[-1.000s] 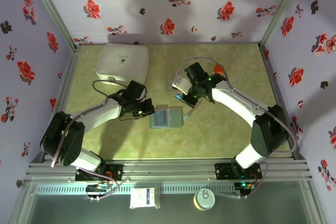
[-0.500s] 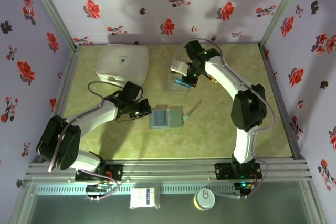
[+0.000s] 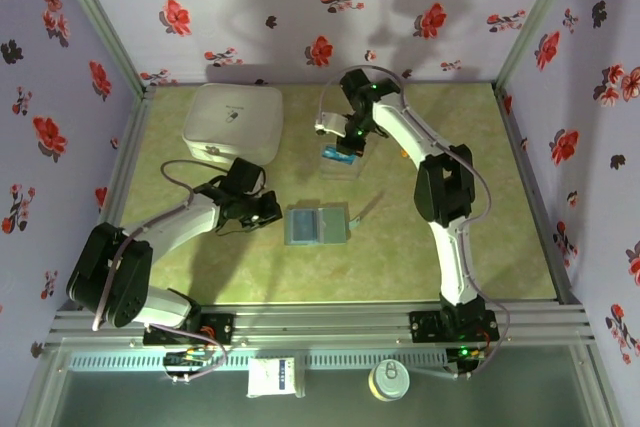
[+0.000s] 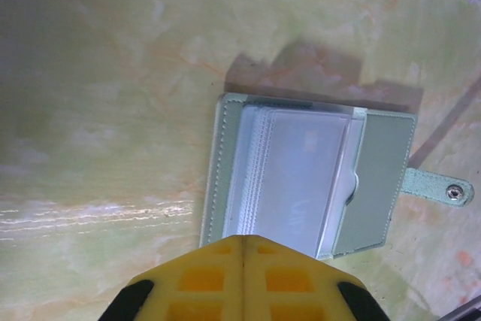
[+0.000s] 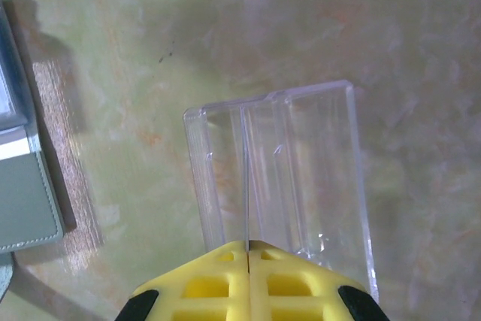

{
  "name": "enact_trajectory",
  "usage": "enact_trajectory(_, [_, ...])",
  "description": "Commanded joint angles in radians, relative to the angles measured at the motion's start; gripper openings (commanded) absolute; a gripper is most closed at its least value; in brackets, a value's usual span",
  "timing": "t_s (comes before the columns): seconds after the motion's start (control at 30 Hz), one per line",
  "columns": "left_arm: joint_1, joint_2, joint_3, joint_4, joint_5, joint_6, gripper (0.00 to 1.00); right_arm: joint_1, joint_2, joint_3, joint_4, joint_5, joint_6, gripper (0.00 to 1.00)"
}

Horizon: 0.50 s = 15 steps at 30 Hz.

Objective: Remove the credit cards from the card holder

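The card holder (image 4: 308,174) is lying with its long axis parallel to the table's (image 3: 420,247) near edge, just right of the clenched, empty left gripper (image 4: 243,240), with the clenched right gripper (image 5: 246,244) farther off

One card holder (image 3: 316,224) is counted on the surface (image 3: 430,247), made up of two panels, with one tab (image 4: 428,184) bearing one snap (image 4: 452,192). One white box (image 3: 232,122) and one clear plastic case (image 5: 301,163) are seen. One blue credit card (image 3: 339,156) appears to be present, though it is too small in the top view for certainty. Two arms are counted, the left arm (image 3: 190,219) and the right arm (image 3: 400,132). One small white packet (image 3: 272,377) and one round can (image 3: 390,379) are also counted.
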Motion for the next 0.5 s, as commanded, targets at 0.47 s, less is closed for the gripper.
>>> enact_trajectory(0.47, [0.047, -0.064, -0.048, -0.092, -0.005, 0.021, 0.02, -0.012, 0.185, 0.194, -0.252, -0.069, -0.082, 0.0])
